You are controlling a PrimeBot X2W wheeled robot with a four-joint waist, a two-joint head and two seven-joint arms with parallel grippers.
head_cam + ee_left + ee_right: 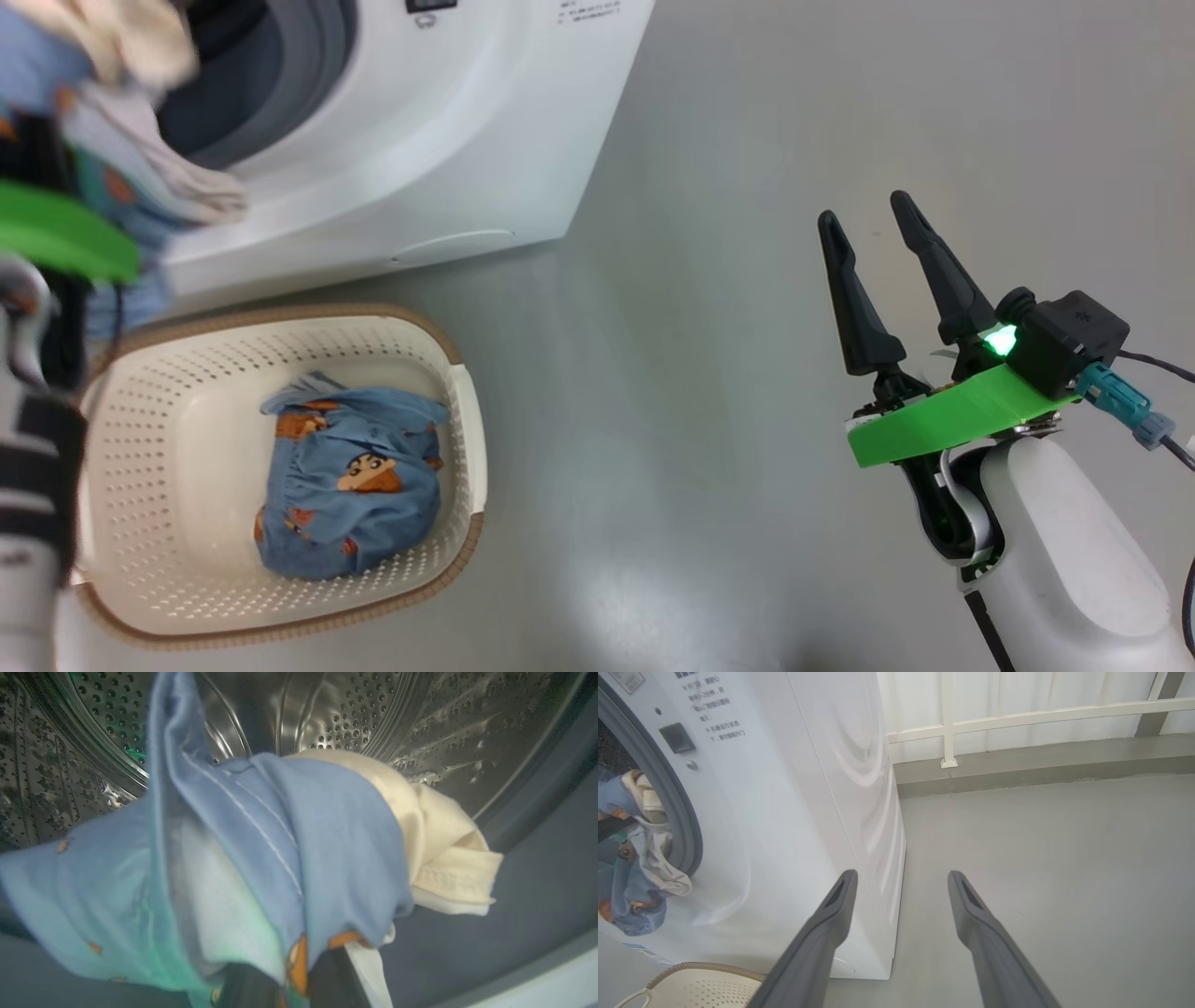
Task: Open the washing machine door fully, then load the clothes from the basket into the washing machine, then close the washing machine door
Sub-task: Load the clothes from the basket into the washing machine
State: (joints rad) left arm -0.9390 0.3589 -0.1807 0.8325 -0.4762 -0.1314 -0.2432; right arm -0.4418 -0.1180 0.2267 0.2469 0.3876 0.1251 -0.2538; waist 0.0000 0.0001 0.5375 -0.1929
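The washing machine (448, 140) stands open at the upper left; its door is out of view. My left gripper (294, 970) is at the drum's mouth, shut on a bundle of light blue and cream clothes (289, 835) that drapes over its dark fingers (334, 980) and hangs across the grey rubber ring (677, 812). The steel drum (355, 714) lies behind the bundle. More blue clothes (350, 485) with cartoon faces lie in the cream basket (280, 317) on the floor in front of the machine. My right gripper (868, 210) is open and holds nothing, over bare floor to the right.
Grey floor (709, 392) spreads to the right of the machine and the basket. A white railing and a wall (1017, 718) run behind the machine's right side. My left forearm (28, 485) stands beside the basket's left edge.
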